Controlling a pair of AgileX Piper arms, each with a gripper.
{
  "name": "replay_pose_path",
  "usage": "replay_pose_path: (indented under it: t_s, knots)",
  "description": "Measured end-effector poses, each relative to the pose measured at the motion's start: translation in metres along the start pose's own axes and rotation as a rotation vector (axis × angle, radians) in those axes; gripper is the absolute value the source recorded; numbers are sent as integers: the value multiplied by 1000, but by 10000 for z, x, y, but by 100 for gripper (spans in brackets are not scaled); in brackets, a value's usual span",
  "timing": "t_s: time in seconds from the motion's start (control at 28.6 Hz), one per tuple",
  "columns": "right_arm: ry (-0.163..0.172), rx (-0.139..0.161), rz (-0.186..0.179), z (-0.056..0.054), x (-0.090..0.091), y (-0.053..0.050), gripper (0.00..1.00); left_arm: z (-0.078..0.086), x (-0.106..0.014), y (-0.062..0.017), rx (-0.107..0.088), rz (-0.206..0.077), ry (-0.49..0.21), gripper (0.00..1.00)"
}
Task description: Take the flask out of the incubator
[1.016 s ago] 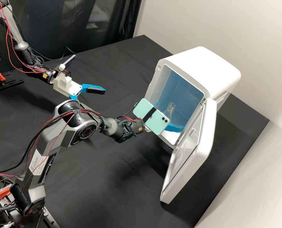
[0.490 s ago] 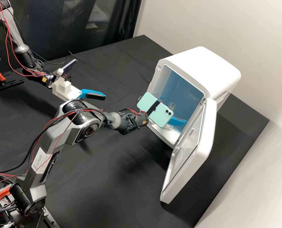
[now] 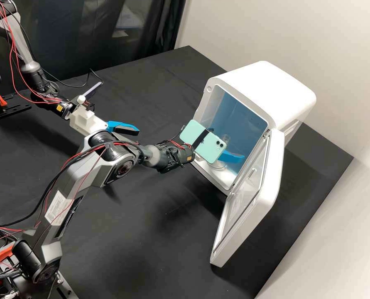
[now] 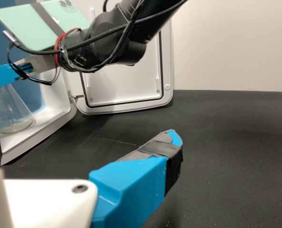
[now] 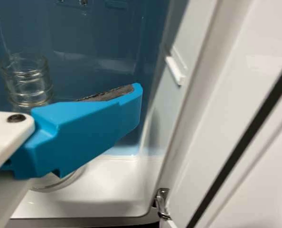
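High view. Noted white incubator (image 3: 268, 89) on the black table (image 3: 151, 232), door (image 3: 251, 199) hanging open at the right of the opening. Placed right tool (image 3: 228, 151) inside the blue chamber, with a mint-green phone (image 3: 202, 141) strapped at its wrist. Glimpsed flask (image 3: 225, 138) just past the phone, upright, long axis vertical, mouth up. Located left tool (image 3: 124, 128) above the table, well apart from the incubator.

Left wrist view. Recorded left tool fingers (image 4: 141, 178) apart, closed on nothing. Sighted flask (image 4: 8, 109) as a clear cone on the white chamber floor, wide base down and neck pointing straight up, with one blue finger of the right tool at its neck.

Right wrist view. Logged flask neck (image 5: 27, 80) beside the padded face of one blue finger (image 5: 84, 128). Could not tell contact. Judged right tool apart, glass not clamped. Noted the door's inner face just beside the finger.
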Motion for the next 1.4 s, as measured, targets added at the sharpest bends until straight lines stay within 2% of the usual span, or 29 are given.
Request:
replay_pose_path:
  t_s: [0.11,0.35,0.53,0.7,0.74,0.77,0.88,0.95,0.98,1.09,1.16,1.3,1.4]
  knots:
    - [-6,-20,-18,6,10,-96,100,-5,0,-5,-3,-5,6,100]
    - [-28,-36,-41,42,91,-272,100,-15,21,18,-8,0,17,100]
    - [-36,-23,-54,28,147,-279,100,-17,64,54,2,-2,19,100]
    - [-32,-19,-56,15,153,-273,100,-17,155,132,-1,26,23,100]
    - [-33,-12,-55,22,155,-266,0,-20,170,144,-9,32,32,100]
    - [-31,1,-55,27,157,-261,0,-5,194,172,-16,42,35,100]
    - [-21,20,-58,32,161,-251,0,42,238,188,-24,52,30,100]
    - [-16,35,-58,31,161,-237,0,74,275,162,-18,44,20,100]
    - [-15,36,-55,38,163,-217,0,81,285,133,-8,32,19,100]
    - [-6,33,-51,20,157,-188,0,104,310,81,2,5,15,100]
    - [-2,47,-46,9,138,-146,0,98,310,60,7,-17,20,100]
    - [10,75,-13,-6,116,-40,0,122,312,56,2,-17,19,100]
    - [22,75,9,-2,98,7,0,126,310,62,-1,-15,21,100]
